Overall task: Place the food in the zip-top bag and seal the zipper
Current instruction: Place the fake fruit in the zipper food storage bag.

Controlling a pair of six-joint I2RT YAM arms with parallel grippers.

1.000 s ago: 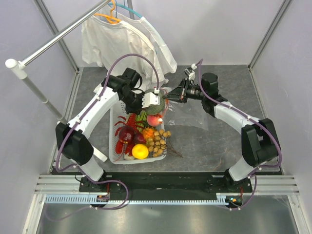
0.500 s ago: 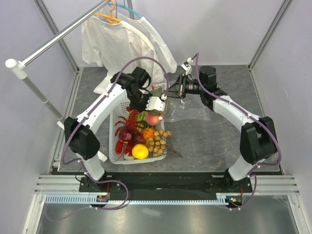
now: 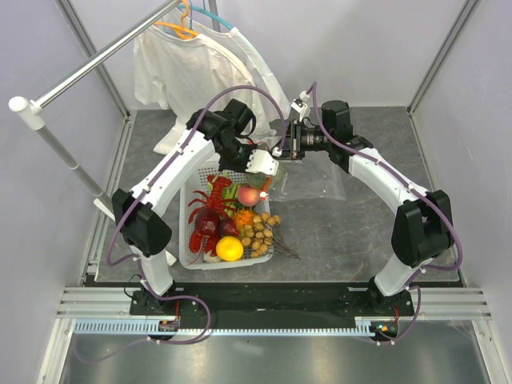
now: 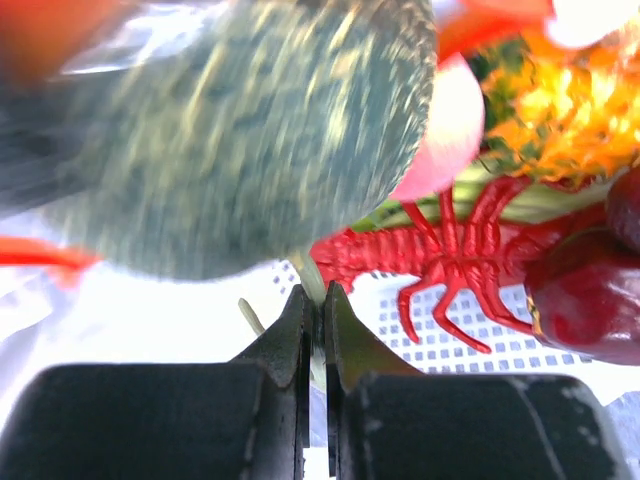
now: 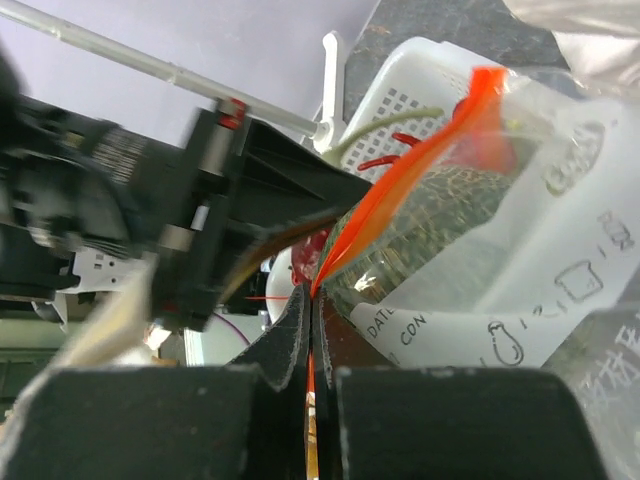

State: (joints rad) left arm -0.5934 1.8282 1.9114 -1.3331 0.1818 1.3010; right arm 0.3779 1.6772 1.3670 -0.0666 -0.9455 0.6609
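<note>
left fingers (image 4: 283, 345) pinch melon (image 4: 250, 130) stem | right fingers (image 5: 287, 335) pinch zipper (image 5: 400, 190)

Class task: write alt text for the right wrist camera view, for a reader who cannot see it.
The right gripper is shut on the red-orange zipper of the zip-top bag. A netted melon shows through the clear plastic, with the white basket behind.

1. A white slatted basket (image 3: 185, 240) is set on the grey table (image 3: 344, 232), left of centre.
2. A white T-shirt (image 3: 180, 72) is hung at the far left, its hem draped near the basket's far end.
3. An orange hanger (image 3: 178, 30) and a teal hanger (image 3: 210, 14) are hooked over a metal rail (image 3: 96, 60).
4. The rail is run diagonally and is closed by a white cap (image 3: 19, 105) at its nearer end.
5. A slotted metal strip (image 3: 272, 302) is laid along the table's near edge.
</note>
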